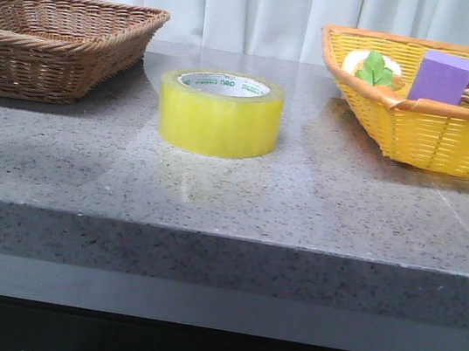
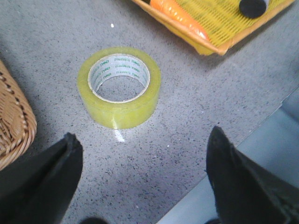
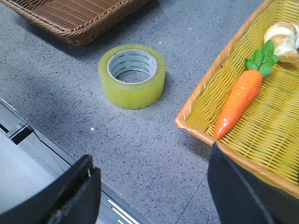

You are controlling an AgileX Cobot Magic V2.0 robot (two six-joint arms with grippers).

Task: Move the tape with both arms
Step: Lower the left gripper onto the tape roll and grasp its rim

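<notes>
Above the near edge of the bench (image 1: 230, 201), the left pincer (image 2: 142, 182) hangs with its two black fingers (image 2: 51, 182) spread wide and nothing between them. The right pincer (image 3: 152, 186) hovers likewise over the bench edge, its fingers (image 3: 243, 186) parted and empty. Neither arm shows in the front view.

Beyond both pincers, well apart from them, the tape (image 1: 219, 112) lies flat on the grey speckled bench with its hole facing up, the white core with green print showing inside the translucent yellow roll. It sits between the two baskets, touching neither.

To the left stands the brown wicker basket (image 1: 51, 42). To the right stands the yellow basket (image 1: 435, 135), which holds a toy carrot (image 3: 239, 103), a purple block (image 1: 442, 78) and a pale, brownish object (image 3: 282, 35) by the carrot's green leaves.
</notes>
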